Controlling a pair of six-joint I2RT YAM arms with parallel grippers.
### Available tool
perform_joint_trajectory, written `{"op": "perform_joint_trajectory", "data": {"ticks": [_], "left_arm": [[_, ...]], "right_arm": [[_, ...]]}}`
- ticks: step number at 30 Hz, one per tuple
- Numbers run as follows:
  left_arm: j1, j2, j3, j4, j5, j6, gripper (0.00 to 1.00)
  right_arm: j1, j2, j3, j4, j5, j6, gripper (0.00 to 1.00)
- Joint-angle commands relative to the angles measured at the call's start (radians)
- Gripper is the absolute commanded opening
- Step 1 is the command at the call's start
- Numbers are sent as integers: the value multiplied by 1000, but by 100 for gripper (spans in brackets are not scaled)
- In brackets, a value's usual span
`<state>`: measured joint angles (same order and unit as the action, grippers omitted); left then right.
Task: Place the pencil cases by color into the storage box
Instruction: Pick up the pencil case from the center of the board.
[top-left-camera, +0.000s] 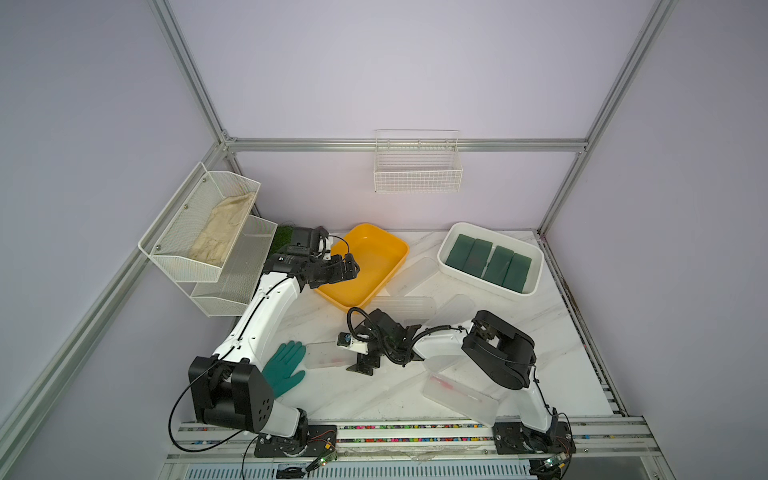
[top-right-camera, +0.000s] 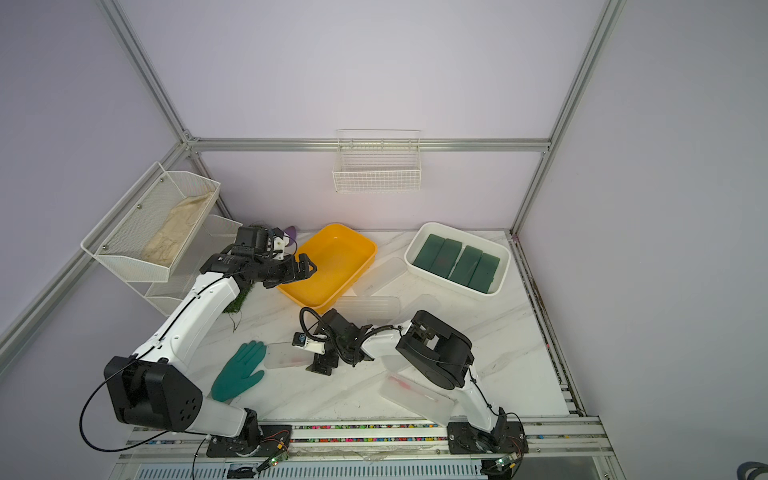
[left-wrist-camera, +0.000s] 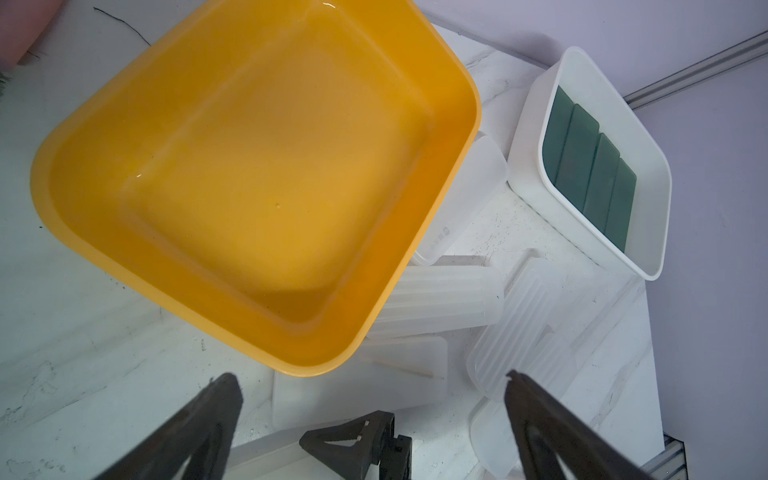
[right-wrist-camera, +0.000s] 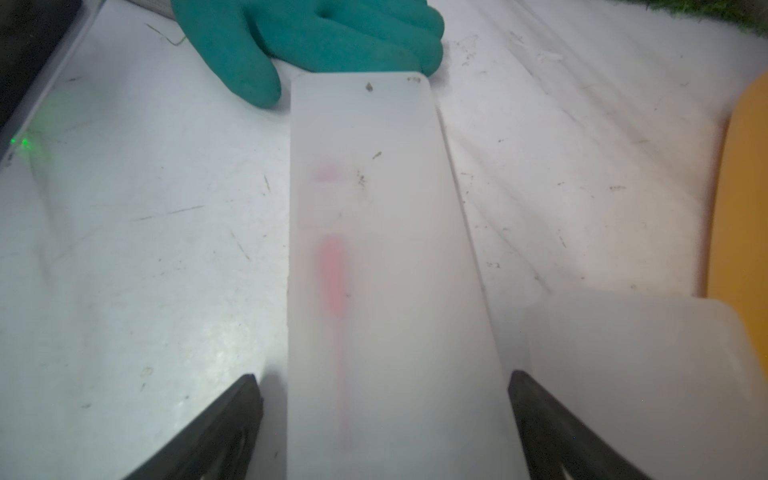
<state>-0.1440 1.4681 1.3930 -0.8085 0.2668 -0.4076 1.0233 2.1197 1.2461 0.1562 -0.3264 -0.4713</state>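
- L arm (top-left-camera: 232, 390): black shoulder block sits closest in both top views. Arm reaches back toward the yellow bin.
- Table (top-left-camera: 561, 340): white marble, scuffed, carries everything.
- Yellow bin (top-left-camera: 374, 257): back-centre, empty. L gripper (top-left-camera: 351, 268) hangs over its near rim, fingers wide apart, nothing btwn them.
- White storage box (left-wrist-camera: 650, 195): back-right, four green cases (top-left-camera: 488, 262) side by side inside. Green sort looks done.
- Other frosted cases loose on table: one beside yellow bin (top-left-camera: 415, 272), a ribbed one (top-left-camera: 405, 305) just in front of it, one near the front edge (top-left-camera: 459, 399).
- Target frosted case (right-wrist-camera: 386, 249): flat on table. R gripper (right-wrist-camera: 382, 374) straddles its near end, fingers apart w/ a gap each side, not clamped.
- Handling, my guess: light, stiff, hollow, smooth so slippery. Thin walls may flex. Pinch across the short width; an end hold may let the far end droop.
- Teal glove (top-left-camera: 284, 365): at the case's far end, looks touching.
- Pink pen-like thing (right-wrist-camera: 332, 270) inside: prob slides when tilted.
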Motion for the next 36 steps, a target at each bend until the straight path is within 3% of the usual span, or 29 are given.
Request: {"op": "perform_joint_trajectory", "data": {"ticks": [1, 6, 18, 36], "left_arm": [[10, -26, -9, 28, 23, 10, 100], [11, -31, -9, 29, 22, 14, 100], [17, -39, -16, 29, 18, 33, 100], [20, -100, 25, 57, 75, -3, 100]], "right_arm": [[2, 28, 34, -42, -21, -40, 93], [0, 43, 53, -73, -45, -38, 90], [1, 60, 67, -107, -29, -44, 71], [-1, -134, -2, -13, -16, 77, 58]]}}
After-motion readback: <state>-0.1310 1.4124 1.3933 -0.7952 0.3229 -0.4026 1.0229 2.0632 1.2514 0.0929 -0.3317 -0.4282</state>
